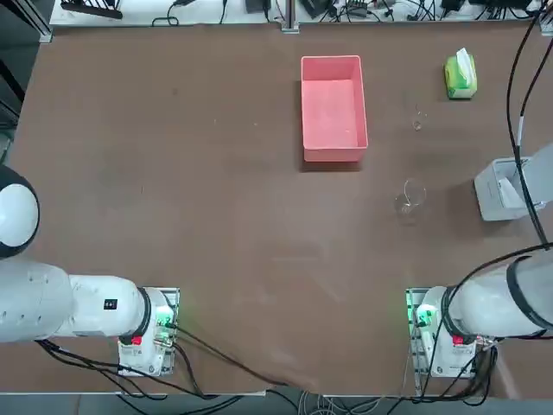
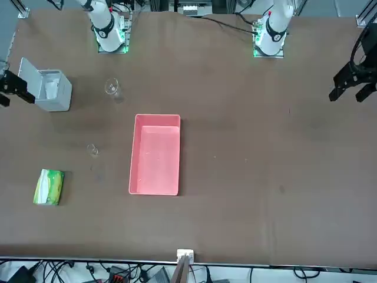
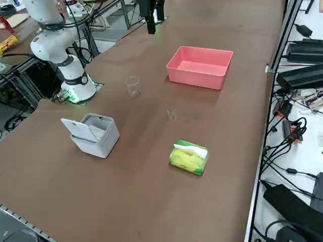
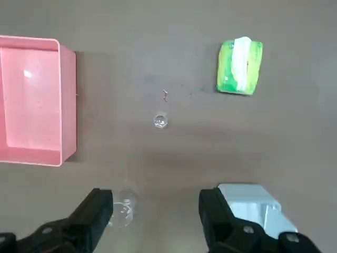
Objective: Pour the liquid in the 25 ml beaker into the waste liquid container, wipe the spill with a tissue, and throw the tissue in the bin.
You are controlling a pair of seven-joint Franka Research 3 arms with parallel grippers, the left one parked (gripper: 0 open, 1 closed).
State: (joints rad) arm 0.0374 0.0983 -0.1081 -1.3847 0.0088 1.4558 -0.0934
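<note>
- Two fingers of right gripper (image 4: 156, 213) spread wide, nothing held, high above the table (image 1: 216, 242).
- 25 ml beaker (image 4: 160, 121) upright on table, between waste liquid container (image 4: 67, 105) and green tissue pack (image 4: 239, 67).
- Larger beaker (image 4: 124, 208) and bin (image 4: 253, 208) nearer gripper.

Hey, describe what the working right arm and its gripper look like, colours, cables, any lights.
The right arm is glossy white with rounded segments and a dark band at a joint. Its base glows green, with a red patch beside it, and black cables trail from it across the table edge. The right gripper has two chunky matte black fingers with blunt tips.
</note>
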